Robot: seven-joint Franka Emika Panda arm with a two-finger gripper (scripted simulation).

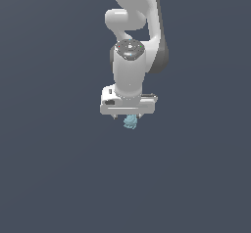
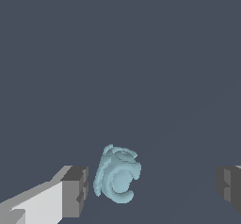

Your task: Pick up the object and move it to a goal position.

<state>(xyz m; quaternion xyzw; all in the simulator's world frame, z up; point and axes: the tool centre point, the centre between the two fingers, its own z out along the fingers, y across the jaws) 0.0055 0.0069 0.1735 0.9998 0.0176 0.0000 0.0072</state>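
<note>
Overhead, the fingers (image 2: pixel 77 190) stand spread apart around the unmarked pale-blue object (image 2: pixel 116 180).

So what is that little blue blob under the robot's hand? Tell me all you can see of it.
The object is a small, pale blue-teal lump with curled, ridged folds, matte like a rough cast; what it is cannot be told. In the wrist view it lies between the open gripper fingers, nearer one finger, with a gap on either side, so nothing grips it. From the exterior view it peeks out just below the white hand.

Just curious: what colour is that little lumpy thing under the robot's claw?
Pale light blue-teal, with a ridged surface; the object shows best in the wrist view.
</note>
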